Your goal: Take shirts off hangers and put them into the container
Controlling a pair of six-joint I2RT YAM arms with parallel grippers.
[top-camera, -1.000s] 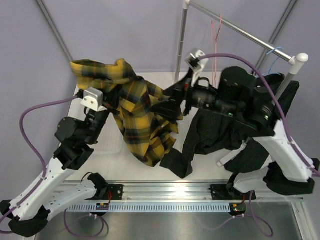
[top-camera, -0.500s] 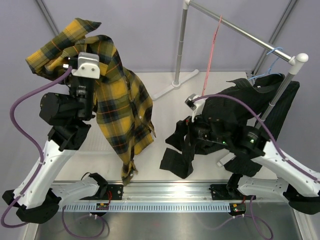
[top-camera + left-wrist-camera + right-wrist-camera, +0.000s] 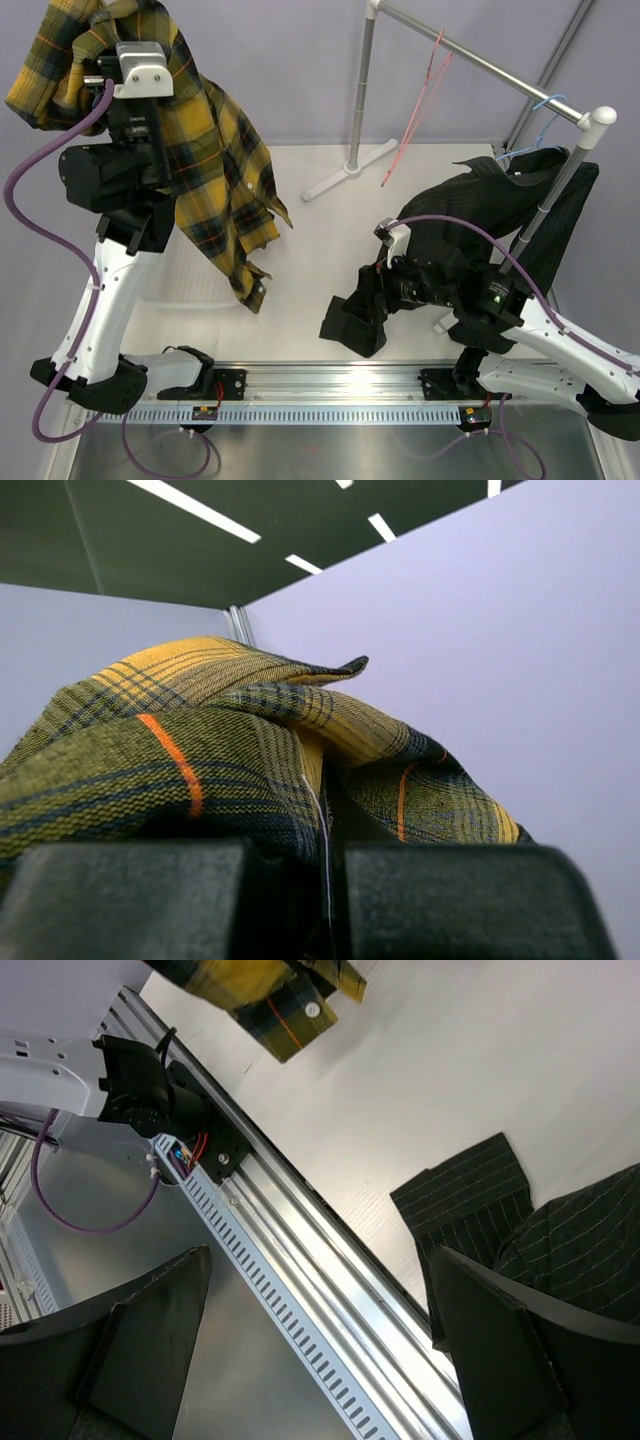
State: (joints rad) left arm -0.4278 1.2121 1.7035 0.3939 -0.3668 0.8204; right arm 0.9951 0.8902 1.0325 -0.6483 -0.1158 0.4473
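1. The plaid shirt (image 3: 200, 750) is off the pink hanger (image 3: 415, 110). It is bunched in the left gripper (image 3: 328, 900), whose jaws are pressed together on a fold, and most of the cloth drapes below them
2. Step in hand, as I judge it: carrying the shirt to the container (image 3: 188, 288), which sits well beneath those jaws. The next move calls for lowering over it, then letting go
3. The black shirt (image 3: 480, 210) hangs from the blue hanger (image 3: 545, 105), and its sleeve lies beyond the right gripper (image 3: 320, 1340), whose jaws are spread wide and hold nothing

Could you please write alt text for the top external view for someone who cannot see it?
The left arm holds the yellow-and-black plaid shirt high at the left, above the white container. At the right, the black shirt droops from the blue hanger on the rail; the pink hanger dangles bare.
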